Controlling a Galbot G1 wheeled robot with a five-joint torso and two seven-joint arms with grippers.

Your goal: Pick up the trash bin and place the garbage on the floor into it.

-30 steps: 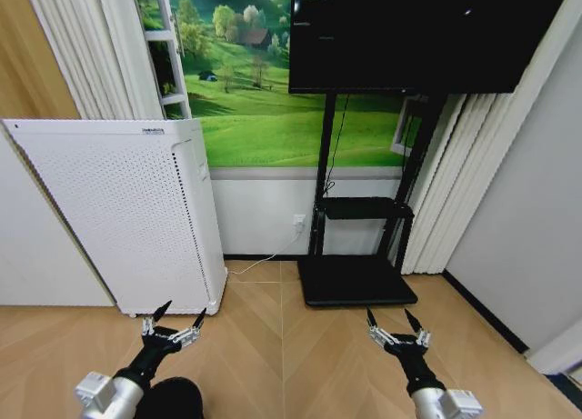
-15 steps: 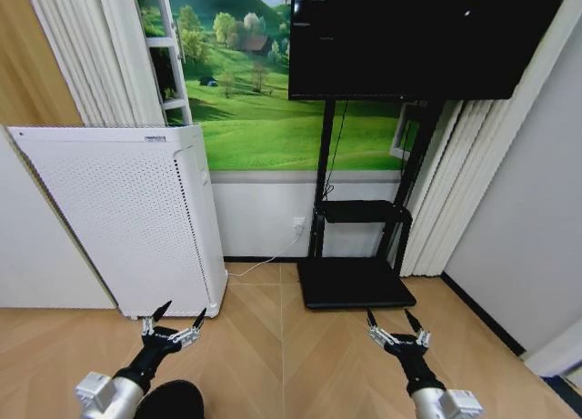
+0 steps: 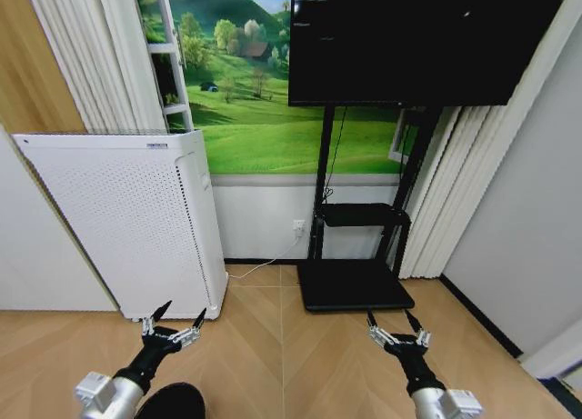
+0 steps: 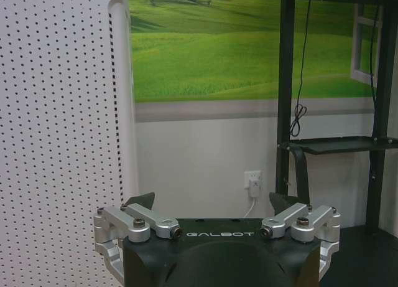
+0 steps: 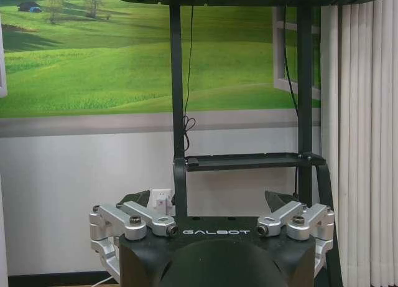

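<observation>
Left gripper (image 3: 172,312) spread, above trash bin (image 3: 171,401) rim — apart; right gripper (image 3: 395,319) spread, over bare floor (image 3: 291,364).

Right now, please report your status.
Left gripper open, empty. Right gripper open, empty. Both low over floor, facing white appliance and TV stand.

A white perforated appliance (image 3: 136,224) stands on the wooden floor (image 3: 291,346) against the wall. Beside it, a black TV stand (image 3: 359,255) carries a dark screen (image 3: 409,37) before a green meadow mural (image 3: 264,119).
</observation>
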